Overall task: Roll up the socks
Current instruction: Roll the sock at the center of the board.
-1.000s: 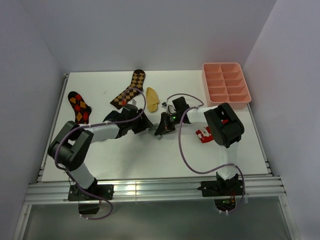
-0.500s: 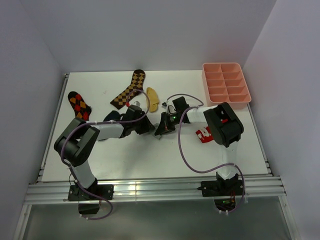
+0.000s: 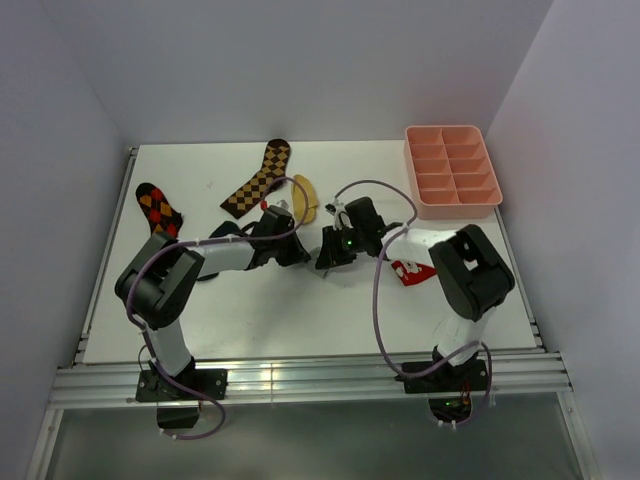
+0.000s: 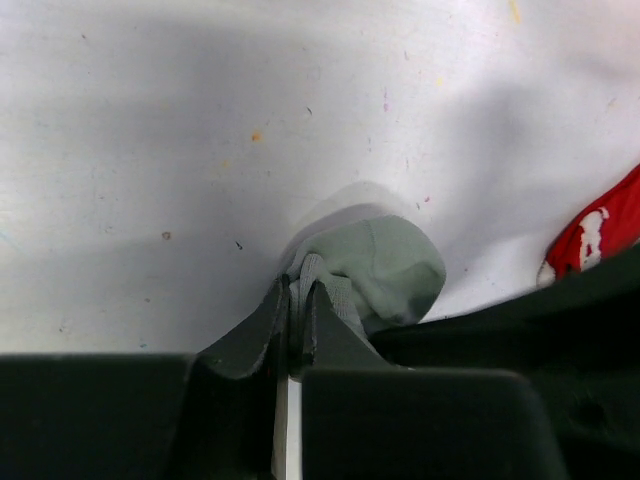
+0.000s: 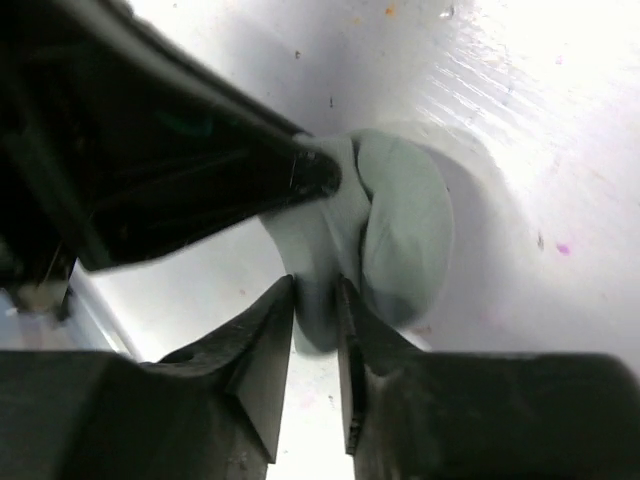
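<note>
A small grey sock (image 4: 385, 270) lies bunched into a roll on the white table between my two grippers. My left gripper (image 4: 298, 290) is shut on a fold of its cuff. From the opposite side my right gripper (image 5: 317, 285) stands open a little, and a flap of the grey sock (image 5: 400, 235) lies between its fingertips. In the top view the left gripper (image 3: 300, 254) and the right gripper (image 3: 325, 258) meet at the table's middle and hide the sock. A mustard yellow sock (image 3: 305, 200) lies flat just behind them.
A red sock with white trim (image 3: 410, 270) lies under the right arm. A brown checkered sock (image 3: 258, 180) and a red-and-orange argyle sock (image 3: 158, 212) lie at the back left. A pink compartment tray (image 3: 455, 212) stands at the back right.
My left gripper has closed on the grey sock's cuff. My right gripper has opened from its grip on the sock, and the right arm's elbow has swung right.
</note>
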Available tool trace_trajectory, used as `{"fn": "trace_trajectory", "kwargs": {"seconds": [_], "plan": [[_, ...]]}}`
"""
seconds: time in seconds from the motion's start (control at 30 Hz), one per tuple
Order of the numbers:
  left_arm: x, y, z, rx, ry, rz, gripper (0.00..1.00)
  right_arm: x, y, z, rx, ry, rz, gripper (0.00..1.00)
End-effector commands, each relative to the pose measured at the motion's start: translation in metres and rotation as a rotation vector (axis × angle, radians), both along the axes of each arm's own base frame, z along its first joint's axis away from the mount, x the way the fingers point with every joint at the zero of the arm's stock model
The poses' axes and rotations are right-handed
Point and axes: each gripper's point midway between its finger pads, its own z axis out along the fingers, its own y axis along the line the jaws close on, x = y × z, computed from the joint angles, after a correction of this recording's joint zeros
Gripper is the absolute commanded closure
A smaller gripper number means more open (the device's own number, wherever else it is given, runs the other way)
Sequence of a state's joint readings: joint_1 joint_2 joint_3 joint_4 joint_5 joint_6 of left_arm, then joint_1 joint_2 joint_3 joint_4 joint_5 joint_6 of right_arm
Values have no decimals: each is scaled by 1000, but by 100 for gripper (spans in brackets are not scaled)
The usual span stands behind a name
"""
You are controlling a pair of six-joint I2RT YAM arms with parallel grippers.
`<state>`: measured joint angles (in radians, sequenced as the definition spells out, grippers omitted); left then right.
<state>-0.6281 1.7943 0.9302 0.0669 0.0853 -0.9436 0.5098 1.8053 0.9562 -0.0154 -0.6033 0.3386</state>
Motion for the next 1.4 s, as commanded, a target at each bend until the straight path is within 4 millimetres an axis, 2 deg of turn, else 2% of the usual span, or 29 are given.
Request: {"fn": "trace_trajectory", "kwargs": {"seconds": [0.0,0.03,0.1,0.4,0.63,0.87,1.03,1.13,1.17,1.27,1.37], "plan": [[1,10,-6,91,15,-20,100,19,-11,15,-107,-258,-46,68],[1,9,-6,95,17,-28,100,15,-6,23,-104,-309,-31,65],[1,9,-6,99,25,-34,99,21,-10,25,-160,-394,-49,64],[3,6,-6,114,38,-57,100,10,8,41,-217,-647,5,60],[3,3,-6,110,46,-66,100,2,21,28,-268,-694,63,57],[1,-1,-5,95,55,-81,100,0,22,4,-384,-694,98,57],[2,-4,-1,77,54,-87,100,-1,16,-14,-481,-666,98,58],[1,-6,0,66,54,-95,100,1,9,-22,-528,-643,76,72],[1,-7,1,64,52,-96,99,1,8,-25,-538,-635,80,83],[1,-6,6,59,42,-95,94,1,8,-26,-540,-611,64,100],[3,-2,13,64,20,-83,81,-7,15,-24,-486,-560,92,100]]}}
